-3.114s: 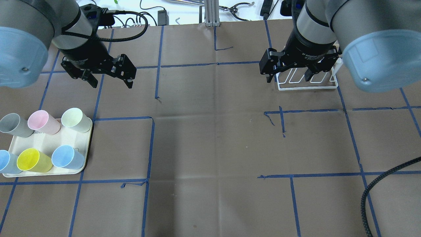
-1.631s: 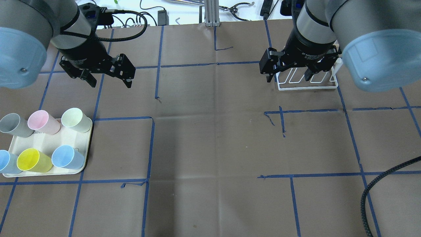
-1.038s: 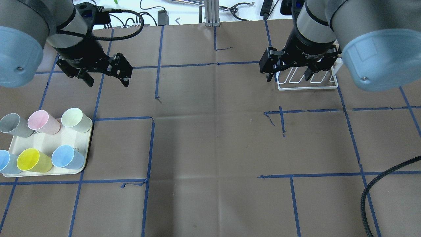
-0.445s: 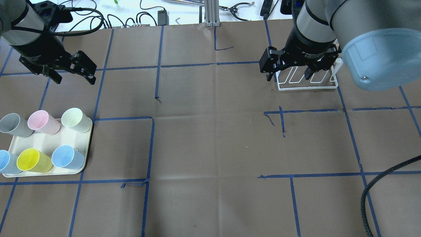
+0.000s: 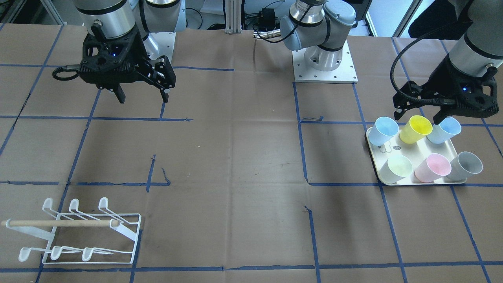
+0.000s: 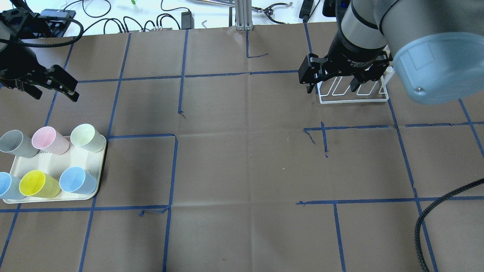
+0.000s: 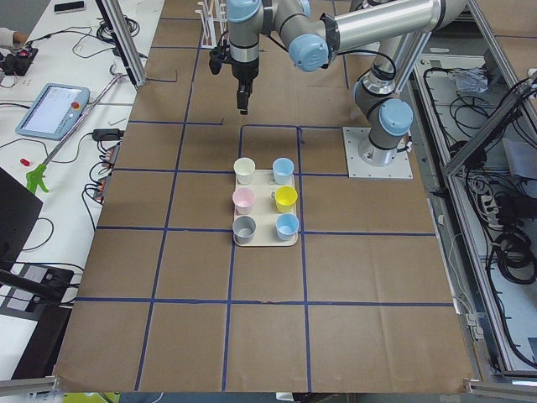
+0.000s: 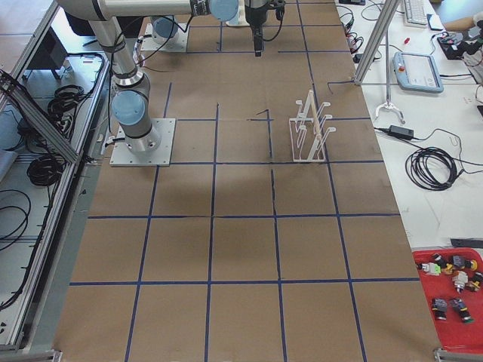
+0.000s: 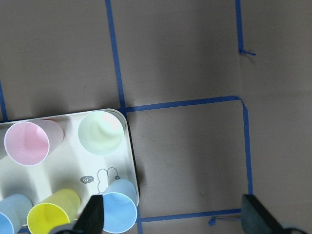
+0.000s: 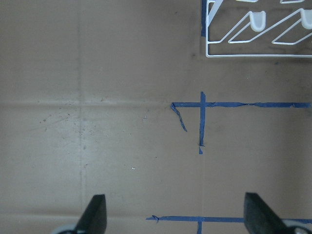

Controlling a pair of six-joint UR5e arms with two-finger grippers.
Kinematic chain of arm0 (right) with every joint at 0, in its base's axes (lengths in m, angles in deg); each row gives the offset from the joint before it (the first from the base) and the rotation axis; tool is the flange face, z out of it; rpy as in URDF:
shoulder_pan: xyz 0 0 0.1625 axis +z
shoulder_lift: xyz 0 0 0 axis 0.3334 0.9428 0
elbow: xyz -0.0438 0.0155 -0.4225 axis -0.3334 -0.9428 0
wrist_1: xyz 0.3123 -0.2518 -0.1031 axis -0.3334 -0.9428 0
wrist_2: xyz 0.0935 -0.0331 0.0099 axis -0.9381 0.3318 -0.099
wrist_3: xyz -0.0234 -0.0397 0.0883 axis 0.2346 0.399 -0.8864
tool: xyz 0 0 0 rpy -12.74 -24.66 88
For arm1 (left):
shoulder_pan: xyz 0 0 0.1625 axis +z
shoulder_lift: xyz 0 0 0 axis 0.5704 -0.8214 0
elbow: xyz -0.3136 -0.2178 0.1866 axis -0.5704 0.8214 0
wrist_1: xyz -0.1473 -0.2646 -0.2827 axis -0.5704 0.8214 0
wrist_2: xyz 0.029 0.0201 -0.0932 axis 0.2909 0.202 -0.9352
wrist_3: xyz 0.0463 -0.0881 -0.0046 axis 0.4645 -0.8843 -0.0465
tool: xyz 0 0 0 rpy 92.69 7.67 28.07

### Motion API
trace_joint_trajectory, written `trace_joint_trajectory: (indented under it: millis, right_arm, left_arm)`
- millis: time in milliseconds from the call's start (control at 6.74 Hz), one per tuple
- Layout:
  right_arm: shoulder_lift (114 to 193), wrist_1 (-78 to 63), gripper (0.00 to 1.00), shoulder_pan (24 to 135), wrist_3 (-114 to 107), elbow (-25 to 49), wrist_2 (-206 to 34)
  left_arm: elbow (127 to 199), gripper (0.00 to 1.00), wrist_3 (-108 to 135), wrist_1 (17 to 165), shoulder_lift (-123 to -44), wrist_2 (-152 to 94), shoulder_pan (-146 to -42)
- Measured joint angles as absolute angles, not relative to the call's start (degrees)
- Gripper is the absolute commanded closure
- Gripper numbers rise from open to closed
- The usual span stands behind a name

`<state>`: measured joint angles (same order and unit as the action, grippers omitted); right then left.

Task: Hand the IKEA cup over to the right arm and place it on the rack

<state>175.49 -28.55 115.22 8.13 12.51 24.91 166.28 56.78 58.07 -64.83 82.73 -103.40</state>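
Several pastel cups stand on a cream tray (image 6: 49,162) at the table's left: grey (image 6: 15,142), pink (image 6: 47,139), pale green (image 6: 85,136), yellow (image 6: 36,184) and two blue ones (image 6: 77,180). My left gripper (image 6: 54,93) is open and empty, high above the table beyond the tray. In the left wrist view the pale green cup (image 9: 101,132) and a blue cup (image 9: 119,213) lie below it. My right gripper (image 6: 332,90) is open and empty, hovering beside the white wire rack (image 6: 353,99), which holds nothing.
Blue tape lines grid the brown table cover. A ribbed black cable (image 6: 435,211) loops in at the lower right. Cables and tools lie along the far edge (image 6: 170,15). The rack stands near the front-left corner in the front-facing view (image 5: 78,232).
My left arm has swung left and a little outward, from about the middle-left of the table to beyond the tray. The right arm and the cups have not moved.
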Motion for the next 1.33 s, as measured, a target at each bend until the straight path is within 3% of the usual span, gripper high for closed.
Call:
trace_joint_trajectory:
  millis: [742,1335]
  right_arm:
    - [175.48,-28.71,0.00,115.27,8.13,12.54,24.85]
    - [175.48,-28.80,0.00,115.28,7.99,12.74,24.87]
  left_arm:
    - [177.07,0.00,58.01,37.05,-73.85,82.60,-101.96]
    - [184.93,0.00,57.88,28.34,-77.46,82.73,-98.93]
